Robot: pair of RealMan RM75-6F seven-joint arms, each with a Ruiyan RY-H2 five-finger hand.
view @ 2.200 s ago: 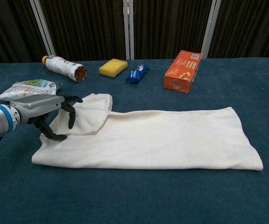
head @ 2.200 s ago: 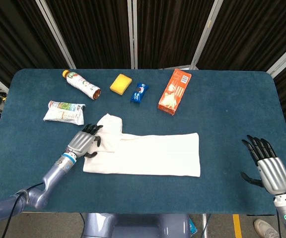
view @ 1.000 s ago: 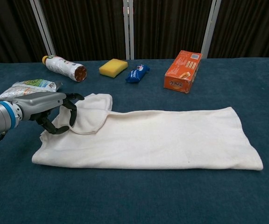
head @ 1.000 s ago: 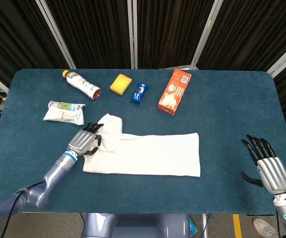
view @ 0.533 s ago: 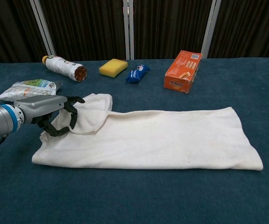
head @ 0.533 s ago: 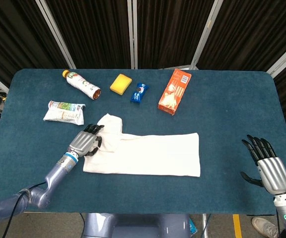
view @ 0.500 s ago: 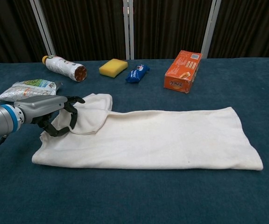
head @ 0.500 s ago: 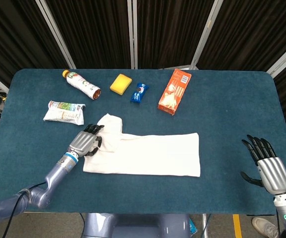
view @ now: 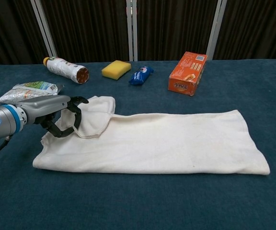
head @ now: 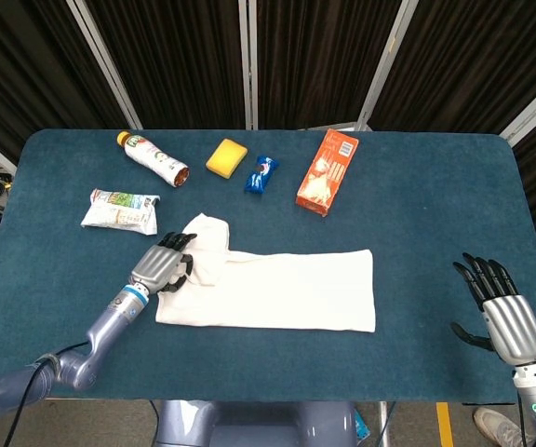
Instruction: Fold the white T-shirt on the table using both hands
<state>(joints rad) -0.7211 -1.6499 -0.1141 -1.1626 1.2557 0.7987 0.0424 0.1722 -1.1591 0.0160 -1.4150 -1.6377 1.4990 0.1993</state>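
Note:
The white T-shirt [head: 287, 291] lies flat as a long folded strip across the table's middle, also in the chest view [view: 166, 139]. One sleeve [view: 95, 115] is turned up at its left end. My left hand [head: 161, 265] sits at that sleeve's outer edge; in the chest view the left hand [view: 51, 115] has its fingers and thumb curled into a ring around the sleeve's edge. My right hand [head: 496, 312] hovers by the table's right front corner, well clear of the shirt, fingers spread and holding nothing. The chest view does not show it.
Along the far side lie a bottle [head: 152, 158], a yellow sponge [head: 226, 156], a blue packet [head: 261, 174] and an orange box [head: 327, 172]. A snack bag [head: 119, 209] lies just behind my left hand. Bare blue cloth stretches right of the shirt.
My left hand's fingers have curled in from pointing down at the sleeve to closing around its edge, and the hand has barely shifted. The right hand has not moved.

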